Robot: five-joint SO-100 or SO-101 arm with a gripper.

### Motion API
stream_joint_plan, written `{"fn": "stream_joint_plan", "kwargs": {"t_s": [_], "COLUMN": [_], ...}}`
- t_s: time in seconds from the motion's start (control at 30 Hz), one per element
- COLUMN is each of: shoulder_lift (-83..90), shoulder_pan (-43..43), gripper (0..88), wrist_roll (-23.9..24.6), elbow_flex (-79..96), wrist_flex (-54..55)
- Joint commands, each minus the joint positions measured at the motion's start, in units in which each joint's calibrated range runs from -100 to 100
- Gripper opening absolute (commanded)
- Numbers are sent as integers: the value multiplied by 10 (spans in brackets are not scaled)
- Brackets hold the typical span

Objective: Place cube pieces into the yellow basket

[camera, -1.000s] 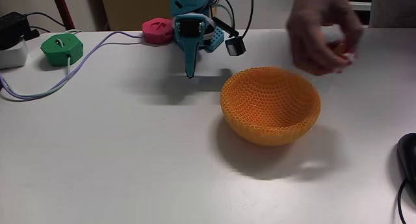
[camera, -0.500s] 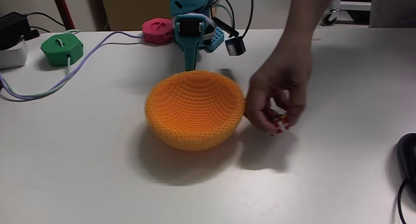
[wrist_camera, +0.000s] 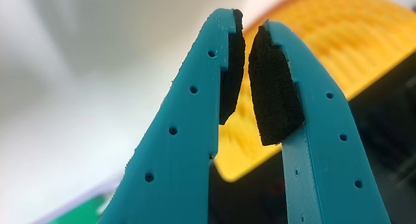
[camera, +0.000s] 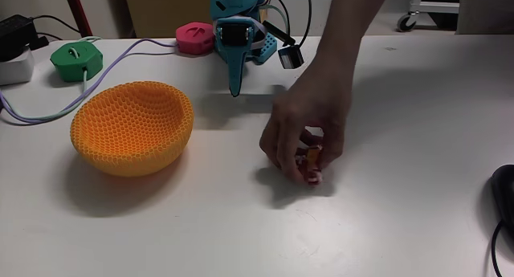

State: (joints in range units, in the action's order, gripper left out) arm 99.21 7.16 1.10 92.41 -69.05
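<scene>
On the table's left, honeycomb yellow basket [camera: 132, 136]; end effector [wrist_camera: 247, 23] nearly closed, empty.

Bare tabletop [camera: 241, 229] lies open toward six o'clock. A person's hand [camera: 305, 132] blocks the centre; the yellow basket [camera: 132, 128] stands at nine o'clock.
</scene>
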Motion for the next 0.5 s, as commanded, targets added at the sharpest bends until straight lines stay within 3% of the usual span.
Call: {"fn": "stream_joint_plan", "kwargs": {"t_s": [0.0, 0.47], "shoulder_lift": [8, 8], "shoulder_pan": [0, -6], "gripper": [0, 0], "wrist_roll": [0, -2], "elbow_flex": [-6, -6], "wrist_flex": [-1, -1]}}
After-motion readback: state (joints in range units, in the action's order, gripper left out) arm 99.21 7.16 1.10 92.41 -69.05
